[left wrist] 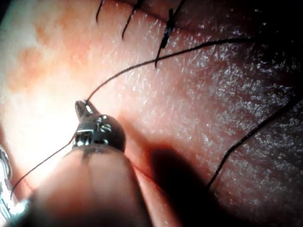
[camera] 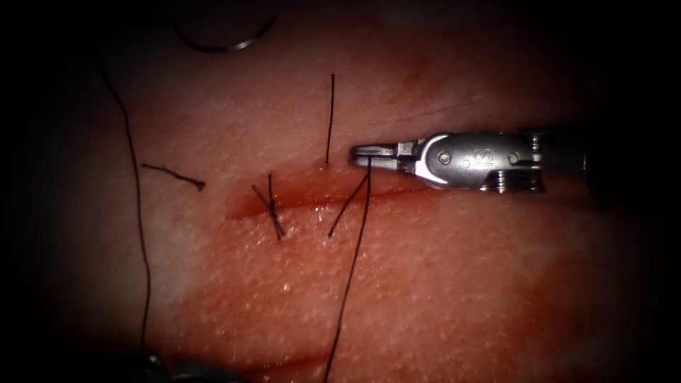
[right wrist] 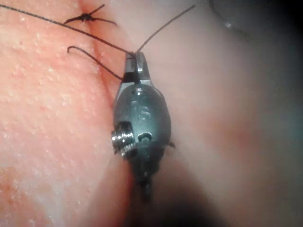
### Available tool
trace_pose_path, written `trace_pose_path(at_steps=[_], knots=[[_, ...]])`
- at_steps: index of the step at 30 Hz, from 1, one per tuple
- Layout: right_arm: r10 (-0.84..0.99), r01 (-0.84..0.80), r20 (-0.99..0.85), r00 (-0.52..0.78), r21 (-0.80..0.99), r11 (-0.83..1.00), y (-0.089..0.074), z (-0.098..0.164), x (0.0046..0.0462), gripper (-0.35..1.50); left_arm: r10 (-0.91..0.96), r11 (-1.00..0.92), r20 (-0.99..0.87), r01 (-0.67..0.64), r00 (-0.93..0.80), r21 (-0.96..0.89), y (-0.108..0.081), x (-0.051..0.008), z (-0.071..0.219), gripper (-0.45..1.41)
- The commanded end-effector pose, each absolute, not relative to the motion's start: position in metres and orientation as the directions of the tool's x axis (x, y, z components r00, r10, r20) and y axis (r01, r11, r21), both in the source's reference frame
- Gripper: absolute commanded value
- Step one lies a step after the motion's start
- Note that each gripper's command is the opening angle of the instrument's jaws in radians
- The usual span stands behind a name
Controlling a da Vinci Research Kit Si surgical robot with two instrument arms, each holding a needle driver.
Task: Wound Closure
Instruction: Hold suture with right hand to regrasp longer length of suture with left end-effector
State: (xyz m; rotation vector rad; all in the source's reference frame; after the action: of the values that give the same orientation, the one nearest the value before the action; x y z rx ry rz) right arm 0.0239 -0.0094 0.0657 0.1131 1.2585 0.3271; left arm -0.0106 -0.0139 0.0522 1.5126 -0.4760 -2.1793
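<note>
The right arm's silver needle driver (camera: 370, 152) reaches in from the right, level with the tissue surface, its slim jaws closed on the dark suture thread (camera: 352, 262) just above the right part of the horizontal reddish cut (camera: 312, 202) in the pale pink pork-belly tissue (camera: 440, 284). From those jaws one strand runs down across the cut toward the bottom edge, and a shorter strand slants to the tissue just below the cut. In the right wrist view the same tool (right wrist: 135, 64) pinches the thread (right wrist: 57, 21) at its tips. The left arm's tool (left wrist: 84, 108), seen in its own wrist view, has its jaws closed on a thin strand of thread (left wrist: 142, 66) that arcs away over the tissue. The curved steel needle (camera: 227, 44) lies free on the tissue, well above and to the left of the cut, far from both tools; its ends fade into the dark. A finished knot with short tails (camera: 271, 209) sits on the cut's left part. A loose cut thread end (camera: 174, 174) lies left of it. In the endoscope view the left tool's tip is lost in shadow.
</note>
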Motion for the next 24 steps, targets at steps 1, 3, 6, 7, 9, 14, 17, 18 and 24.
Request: trace_pose_path(at_steps=[1, 3, 6, 7, 9, 14, 17, 18, 24], knots=[[0.304, -0.18, -0.915, 0.266, 0.262, 0.948, -0.009, 0.066, 0.0246, -0.35, -0.537, -0.843, -0.786, 0.155, -0.305, 0.516, -0.014, -0.0111, 0.053, -0.45], [0.303, -0.179, -0.915, 0.265, 0.263, 0.948, -0.01, 0.065, 0.0246, -0.35, -0.527, -0.847, -0.789, 0.119, -0.317, 0.518, -0.013, -0.01, 0.052, -0.45], [0.309, -0.175, -0.914, 0.262, 0.269, 0.947, -0.01, 0.065, 0.0247, -0.35, -0.509, -0.852, -0.789, 0.069, -0.345, 0.519, -0.011, -0.0083, 0.052, -0.45], [0.309, -0.175, -0.914, 0.261, 0.27, 0.947, -0.011, 0.064, 0.0247, -0.35, -0.494, -0.855, -0.79, 0.037, -0.363, 0.517, -0.011, -0.0075, 0.051, -0.45], [0.315, -0.175, -0.913, 0.26, 0.276, 0.945, -0.011, 0.064, 0.0247, -0.35, -0.485, -0.851, -0.788, -0.002, -0.378, 0.525, -0.01, -0.0061, 0.051, -0.45], [0.336, -0.192, -0.911, 0.238, 0.295, 0.936, -0.013, 0.061, 0.025, 0.57, -0.46, -0.837, -0.774, -0.078, -0.435, 0.542, -0.009, -0.0018, 0.05, -0.45], [0.34, -0.214, -0.907, 0.248, 0.291, 0.932, -0.014, 0.06, 0.0251, 1.06, -0.458, -0.829, -0.77, -0.098, -0.445, 0.55, -0.009, -0.0004, 0.05, -0.45], [0.346, -0.228, -0.904, 0.252, 0.292, 0.929, -0.014, 0.059, 0.0251, 1.28, -0.451, -0.826, -0.768, -0.113, -0.455, 0.552, -0.009, 0.0005, 0.05, -0.45], [0.365, -0.252, -0.897, 0.249, 0.303, 0.919, -0.014, 0.057, 0.024, 1.46, -0.44, -0.812, -0.752, -0.139, -0.49, 0.566, -0.008, 0.0023, 0.049, -0.45]])
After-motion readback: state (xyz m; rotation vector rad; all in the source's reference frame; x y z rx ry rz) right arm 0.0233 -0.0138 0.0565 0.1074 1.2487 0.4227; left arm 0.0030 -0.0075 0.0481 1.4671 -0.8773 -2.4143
